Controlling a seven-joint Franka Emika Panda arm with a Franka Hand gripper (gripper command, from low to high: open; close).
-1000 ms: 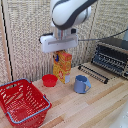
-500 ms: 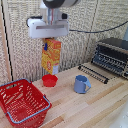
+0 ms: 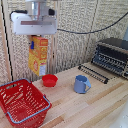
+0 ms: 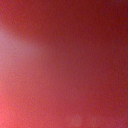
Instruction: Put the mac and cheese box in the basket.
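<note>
My gripper point(image 3: 37, 38) hangs from the white wrist high at the exterior view's left, shut on the top of the mac and cheese carton point(image 3: 38, 56). The orange-yellow carton hangs upright in the air, well above the table, just left of the small red bowl and near the basket's back right corner. The red mesh basket point(image 3: 21, 102) with its light blue rim sits on the table at the exterior view's lower left, with nothing seen inside. The wrist view is filled by a blurred red surface point(image 4: 64, 64), so nothing can be told from it.
A small red bowl point(image 3: 49, 80) sits lower and to the right of the carton. A blue mug point(image 3: 81, 84) stands to the right of it. A toaster oven point(image 3: 112, 57) with a pulled-out rack point(image 3: 95, 73) stands at the far right. A woven wall panel is behind.
The gripper has lifted the carton higher and carried it toward the exterior view's left, closer to the basket. The bowl, mug and basket have not moved.
</note>
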